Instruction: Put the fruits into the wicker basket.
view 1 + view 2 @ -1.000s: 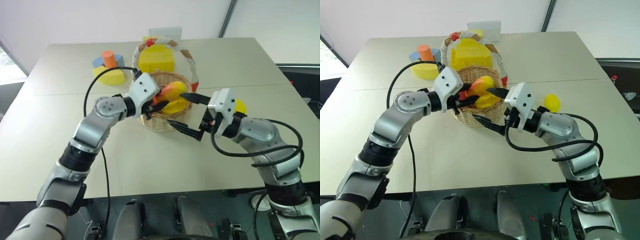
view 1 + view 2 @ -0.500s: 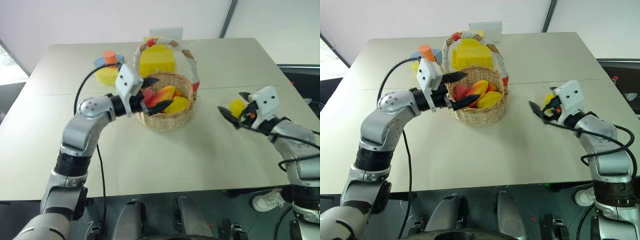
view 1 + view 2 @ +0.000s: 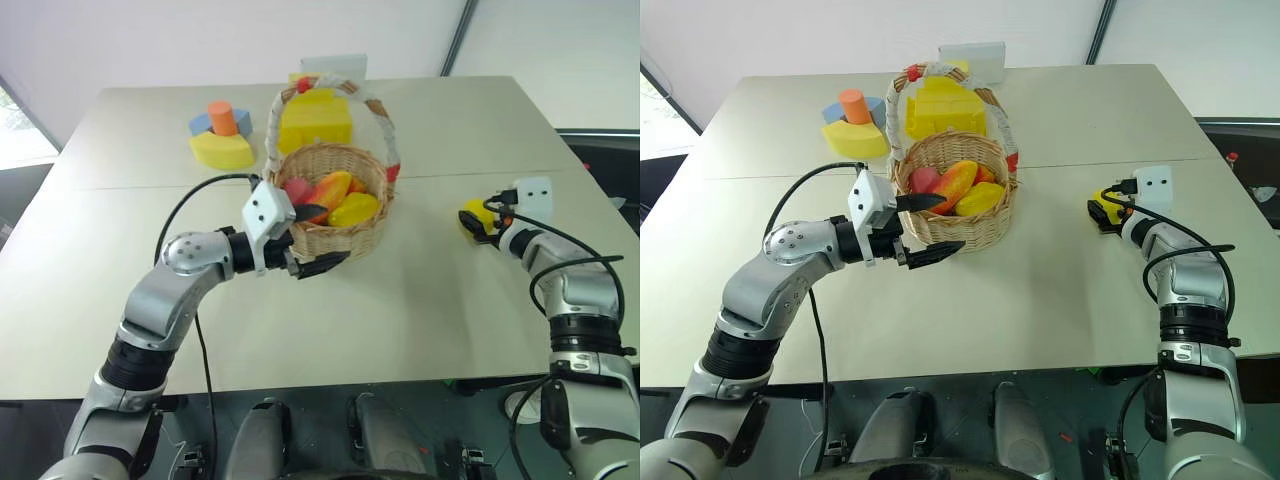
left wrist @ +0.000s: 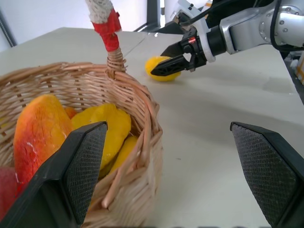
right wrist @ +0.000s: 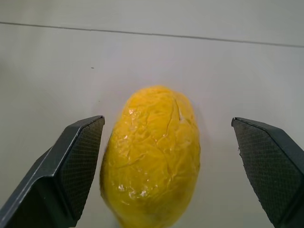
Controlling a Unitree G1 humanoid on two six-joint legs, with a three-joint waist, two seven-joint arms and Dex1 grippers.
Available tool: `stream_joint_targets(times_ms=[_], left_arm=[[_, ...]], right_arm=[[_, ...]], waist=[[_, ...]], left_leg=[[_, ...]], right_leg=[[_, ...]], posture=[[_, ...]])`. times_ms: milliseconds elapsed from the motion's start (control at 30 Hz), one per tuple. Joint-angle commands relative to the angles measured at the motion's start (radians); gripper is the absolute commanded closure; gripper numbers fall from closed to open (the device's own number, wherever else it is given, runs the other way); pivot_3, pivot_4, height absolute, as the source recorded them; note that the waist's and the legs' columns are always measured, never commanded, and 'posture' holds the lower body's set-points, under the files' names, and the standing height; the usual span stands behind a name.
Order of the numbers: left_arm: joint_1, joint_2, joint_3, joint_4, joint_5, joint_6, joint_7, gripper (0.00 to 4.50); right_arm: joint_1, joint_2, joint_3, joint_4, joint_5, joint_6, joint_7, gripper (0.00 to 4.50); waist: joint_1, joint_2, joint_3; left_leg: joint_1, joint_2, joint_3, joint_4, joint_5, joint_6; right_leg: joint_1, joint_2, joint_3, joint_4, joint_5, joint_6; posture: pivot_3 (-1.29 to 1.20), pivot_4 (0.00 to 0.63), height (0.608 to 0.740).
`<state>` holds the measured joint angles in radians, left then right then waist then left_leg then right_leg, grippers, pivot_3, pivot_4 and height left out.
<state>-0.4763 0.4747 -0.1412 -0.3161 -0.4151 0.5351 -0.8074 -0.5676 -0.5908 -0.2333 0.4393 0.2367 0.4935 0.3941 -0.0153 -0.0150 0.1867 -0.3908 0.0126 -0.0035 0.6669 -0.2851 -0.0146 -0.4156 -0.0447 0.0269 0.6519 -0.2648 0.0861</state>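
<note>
The wicker basket (image 3: pixel 335 232) stands mid-table, its white handle with red spots (image 3: pixel 378 115) arching over it. Inside lie a red-orange mango (image 3: pixel 327 187), a pink peach (image 3: pixel 297 190) and a yellow fruit (image 3: pixel 355 209). My left gripper (image 3: pixel 318 238) is open and empty at the basket's near left rim, one finger over the rim and one in front of the wall. A yellow lemon (image 5: pixel 152 152) lies on the table to the right. My right gripper (image 5: pixel 166 122) is open, with a finger on either side of the lemon (image 3: pixel 1102 198).
Behind the basket stands a yellow block box (image 3: pixel 315 120). Yellow, blue and orange foam blocks (image 3: pixel 222 135) sit at the back left, and a white box (image 3: pixel 330 68) at the far edge. The table's right edge (image 3: pixel 610 200) runs close to my right arm.
My left gripper opened, left the mango in the basket and drew back to the rim. My right arm swung right from the basket to the lemon.
</note>
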Motion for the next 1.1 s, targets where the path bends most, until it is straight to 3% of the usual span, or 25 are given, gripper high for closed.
stream_joint_targets(times_ms=[33,133,167,367,467,567,667,800,967,1100], left_arm=[[-0.004,0.005,0.011,-0.036,-0.001,-0.006,0.007,0.00],[-0.001,0.008,0.018,-0.031,-0.003,-0.008,0.009,0.00],[0.005,0.015,0.026,-0.029,-0.002,-0.013,0.007,0.00],[0.081,0.062,0.160,-0.021,-0.047,-0.021,0.016,0.00],[0.147,0.129,0.223,-0.004,-0.040,-0.034,-0.010,0.00],[0.178,0.161,0.285,0.020,-0.053,-0.054,-0.013,0.00],[0.188,0.171,0.311,0.028,-0.059,-0.064,-0.012,0.00],[0.196,0.164,0.303,0.010,-0.052,-0.070,0.005,0.00],[0.204,0.135,0.288,-0.035,-0.054,-0.061,0.044,0.00],[0.206,0.113,0.280,-0.058,-0.061,-0.055,0.069,0.00]], right_arm=[[-0.032,0.002,-0.013,-0.006,0.007,-0.023,0.011,0.84],[-0.025,0.002,-0.011,-0.039,0.009,-0.018,0.018,2.42],[-0.016,-0.002,-0.009,-0.070,0.008,-0.011,0.018,2.70],[0.092,-0.073,0.056,-0.434,0.021,-0.025,0.155,2.70],[0.167,-0.111,0.082,-0.723,0.161,-0.022,0.337,2.70],[0.157,-0.103,0.155,-0.913,0.284,0.068,0.405,2.70],[0.052,-0.012,0.290,-0.919,0.231,0.108,0.334,2.70],[-0.123,0.176,0.403,-0.729,0.082,0.175,0.120,2.70],[-0.191,0.230,0.449,-0.577,-0.034,0.137,0.058,2.70],[-0.197,0.238,0.441,-0.575,-0.042,0.110,0.078,0.93]], waist=[[0.000,0.000,0.000],[0.000,0.000,0.000],[0.000,0.000,0.000],[-0.003,0.001,0.000],[-0.005,0.002,0.000],[0.000,0.001,0.000],[-0.003,0.001,0.000],[-0.003,0.001,0.000],[0.010,0.000,0.000],[0.002,0.000,0.000]], left_leg=[[0.000,0.000,0.000,0.000,0.000,0.000],[0.000,0.000,0.000,0.000,0.000,0.000],[0.000,0.000,0.000,0.000,0.000,0.000],[0.000,0.002,0.000,-0.001,0.000,0.000],[0.000,0.003,0.000,-0.001,0.000,0.000],[0.000,0.003,-0.002,-0.001,0.000,0.000],[0.001,0.003,-0.002,0.000,0.000,0.000],[0.001,0.003,-0.002,0.000,0.000,0.000],[-0.005,-0.001,-0.002,0.000,0.000,0.000],[-0.015,-0.002,-0.002,0.001,0.000,0.000]], right_leg=[[0.000,0.000,0.000,0.000,0.000,0.000],[0.000,0.000,0.000,0.000,0.000,0.000],[0.000,0.000,0.000,0.000,0.000,0.000],[-0.001,0.001,0.000,0.000,0.000,0.000],[-0.002,0.001,0.000,0.000,0.000,0.000],[0.000,0.001,-0.001,0.000,0.000,0.000],[0.001,0.000,-0.002,0.000,0.000,0.000],[0.001,0.000,-0.002,0.000,0.000,0.000],[-0.005,-0.004,-0.002,0.001,0.000,0.000],[-0.015,-0.006,-0.002,0.000,0.001,0.001]], posture=[[0.00,0.150,0.740],[0.00,0.150,0.740],[0.00,0.150,0.740],[0.00,0.150,0.740],[0.00,0.150,0.740],[0.00,0.150,0.740],[0.00,0.150,0.740],[0.00,0.150,0.740],[0.00,0.150,0.740],[0.00,0.150,0.740]])
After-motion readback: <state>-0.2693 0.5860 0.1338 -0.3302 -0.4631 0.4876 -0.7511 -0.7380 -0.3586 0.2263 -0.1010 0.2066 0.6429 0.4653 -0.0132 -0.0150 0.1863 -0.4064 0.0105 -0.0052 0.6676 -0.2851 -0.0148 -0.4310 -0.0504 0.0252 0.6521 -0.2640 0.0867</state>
